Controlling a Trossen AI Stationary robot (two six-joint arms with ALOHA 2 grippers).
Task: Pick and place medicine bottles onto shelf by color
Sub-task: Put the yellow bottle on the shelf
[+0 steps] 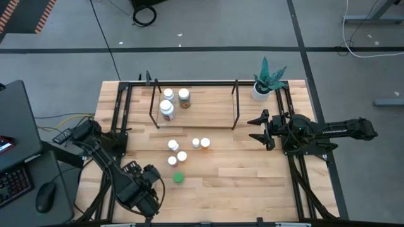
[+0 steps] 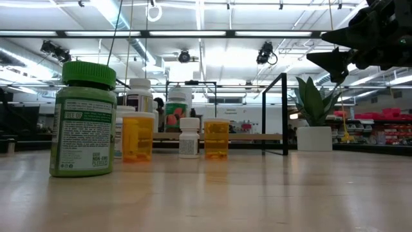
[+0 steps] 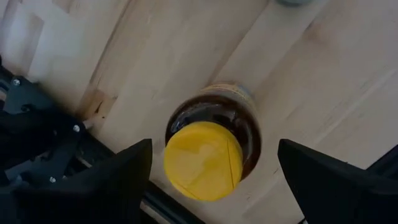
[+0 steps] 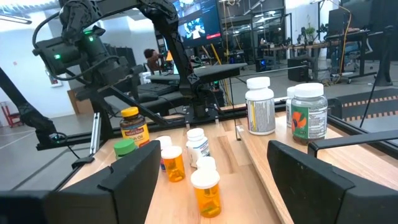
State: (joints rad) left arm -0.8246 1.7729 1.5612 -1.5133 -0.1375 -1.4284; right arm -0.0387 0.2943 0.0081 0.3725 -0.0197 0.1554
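A dark brown bottle with a yellow cap (image 3: 204,158) stands upright on the table near the left rail. My left gripper (image 3: 208,177) hovers over it, open, pointing down, a finger on either side without touching; in the high view my left gripper (image 1: 146,189) hides it. A green bottle (image 1: 178,178) and several white-capped and orange bottles (image 1: 182,156) stand mid-table. Three bottles (image 1: 167,103) stand inside the black-rod shelf (image 1: 235,104). My right gripper (image 1: 257,129) hangs open above the table, right of the shelf, pointing left.
A potted plant (image 1: 265,85) stands at the far right corner beside the shelf. Black rails (image 1: 297,176) run along both table sides. Bare wood lies between the bottle cluster and the right rail. A keyboard and mouse (image 1: 45,197) sit left of the table.
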